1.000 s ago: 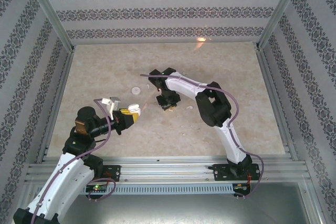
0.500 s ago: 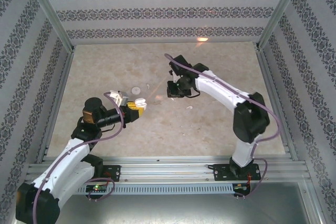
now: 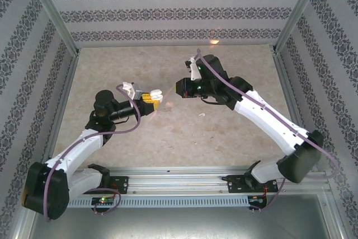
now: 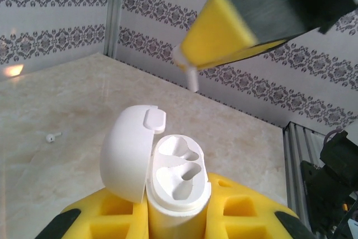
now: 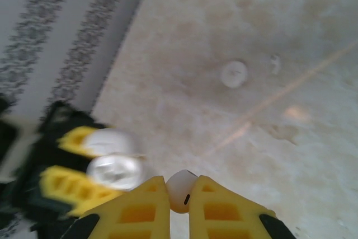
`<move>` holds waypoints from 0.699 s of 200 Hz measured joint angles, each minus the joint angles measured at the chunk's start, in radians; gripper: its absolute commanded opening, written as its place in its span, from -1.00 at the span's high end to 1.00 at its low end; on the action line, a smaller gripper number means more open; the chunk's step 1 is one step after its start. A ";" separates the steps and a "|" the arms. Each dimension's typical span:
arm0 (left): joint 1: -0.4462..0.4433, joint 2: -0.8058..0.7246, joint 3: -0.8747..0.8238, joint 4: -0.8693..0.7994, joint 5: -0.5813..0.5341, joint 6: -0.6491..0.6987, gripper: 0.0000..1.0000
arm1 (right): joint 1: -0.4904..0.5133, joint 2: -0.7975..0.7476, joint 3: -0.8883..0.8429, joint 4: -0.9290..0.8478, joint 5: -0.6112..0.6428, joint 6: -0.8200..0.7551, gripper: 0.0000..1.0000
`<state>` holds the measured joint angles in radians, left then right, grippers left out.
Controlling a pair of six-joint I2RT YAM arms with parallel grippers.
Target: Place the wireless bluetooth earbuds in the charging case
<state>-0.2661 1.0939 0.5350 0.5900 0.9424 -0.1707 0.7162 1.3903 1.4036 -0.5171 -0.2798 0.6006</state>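
- Earbud [image 4: 191, 78] pinched tight by right gripper [image 5: 179, 193], stem pointing down, at 12 o'clock from charging case [image 4: 176, 197] sockets [image 4: 179, 163]
- left gripper [image 3: 150, 97] clamps the charging case

My top camera sat high behind the arm bases [image 3: 249, 182], looking down and forward across the whole table [image 3: 184, 138]. The left wrist camera looked close along the left fingers [image 4: 246, 211] toward a patterned wall [image 4: 268, 76]. The right wrist camera looked down past the right fingers [image 5: 224, 211]. All three caught the open charging case [image 3: 155, 94].
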 measured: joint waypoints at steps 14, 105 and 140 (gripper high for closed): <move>0.000 0.024 -0.001 0.058 0.002 -0.019 1.00 | 0.040 -0.017 0.000 0.045 0.002 -0.001 0.80; 0.000 0.048 -0.002 0.211 0.029 -0.074 1.00 | 0.100 0.013 0.007 0.166 -0.034 -0.037 0.83; 0.000 0.047 -0.002 0.211 0.037 -0.074 1.00 | 0.105 0.035 0.007 0.171 -0.045 -0.050 0.83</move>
<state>-0.2661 1.1412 0.5335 0.8009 0.9798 -0.2451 0.8211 1.4250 1.4109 -0.3466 -0.3244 0.5507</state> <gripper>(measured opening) 0.198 0.089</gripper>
